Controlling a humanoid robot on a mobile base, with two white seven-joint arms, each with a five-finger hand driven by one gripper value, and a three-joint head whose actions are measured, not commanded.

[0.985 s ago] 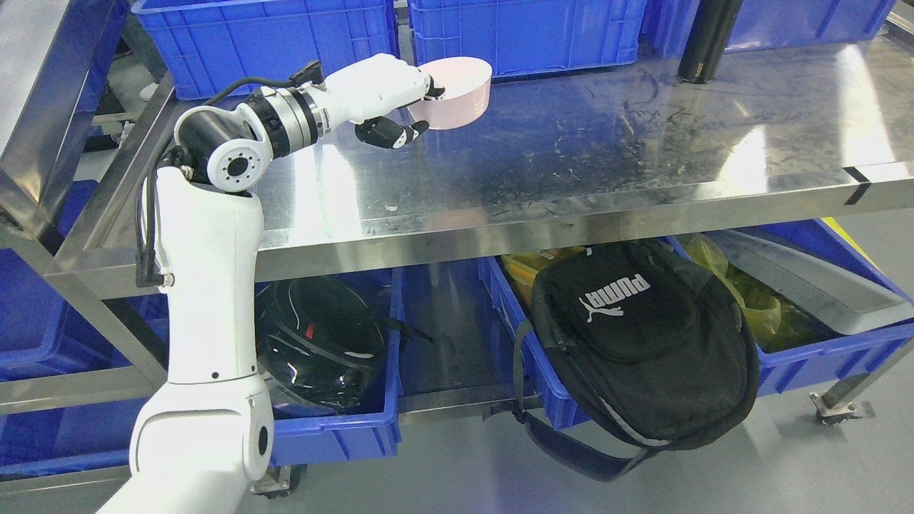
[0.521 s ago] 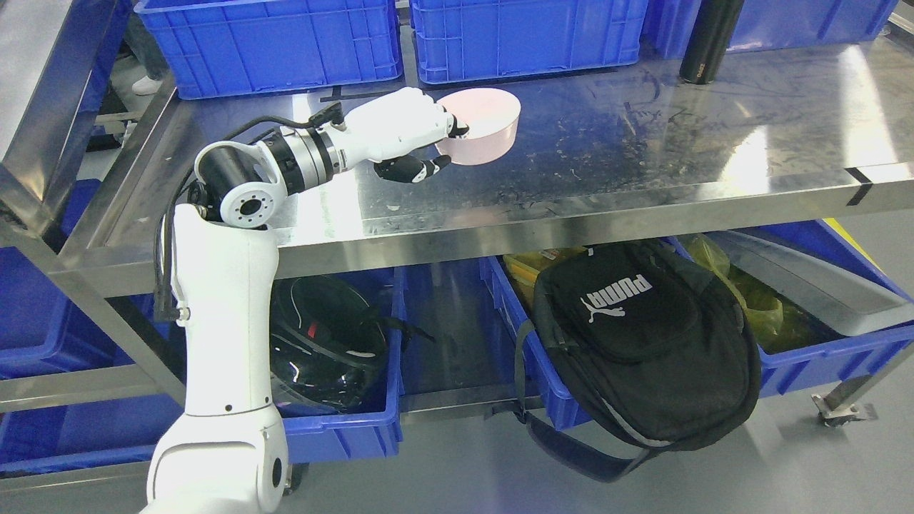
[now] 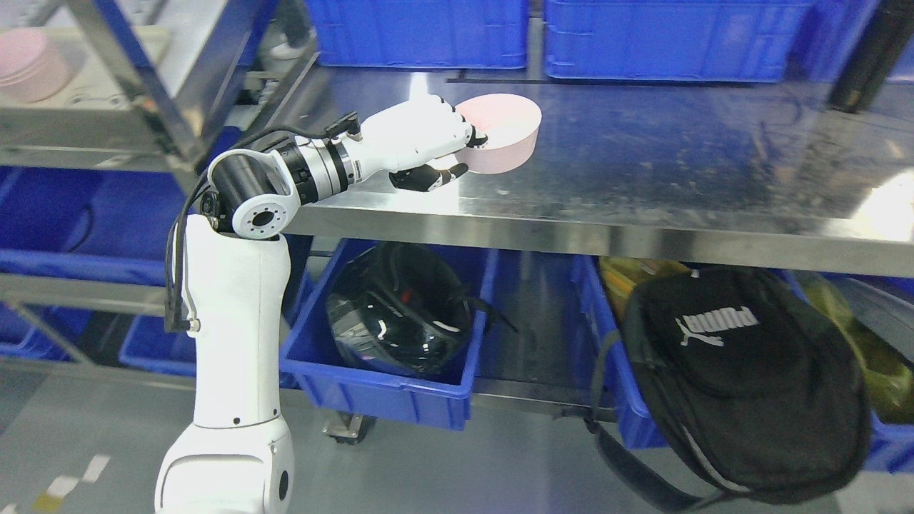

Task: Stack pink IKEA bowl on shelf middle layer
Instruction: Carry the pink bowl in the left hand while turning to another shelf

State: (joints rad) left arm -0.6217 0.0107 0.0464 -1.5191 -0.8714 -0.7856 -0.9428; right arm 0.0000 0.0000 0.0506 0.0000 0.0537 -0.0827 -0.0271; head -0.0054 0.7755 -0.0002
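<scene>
My left hand [image 3: 457, 151] is shut on the rim of a pink bowl [image 3: 503, 134], holding it just above the steel tabletop [image 3: 643, 178] near its front left part. The fingers lie over the bowl's rim and the dark thumb rests against its near side. The left arm rises white from the bottom left of the head view. At the far upper left, more pink bowls [image 3: 28, 68] rest stacked on a shelf layer [image 3: 86, 125] of a neighbouring steel rack. The right arm does not show.
Blue crates [image 3: 671, 39] line the back of the table, with a black cylinder [image 3: 867, 61] at the right. Below sit a blue bin with a black helmet [image 3: 400, 307] and a black backpack [image 3: 742, 371]. A slanted rack post [image 3: 136, 86] stands between hand and shelf.
The camera has swung left, bringing the side rack with pink bowls into view. The hand with the bowl has drawn back from the crates towards the table's front edge.
</scene>
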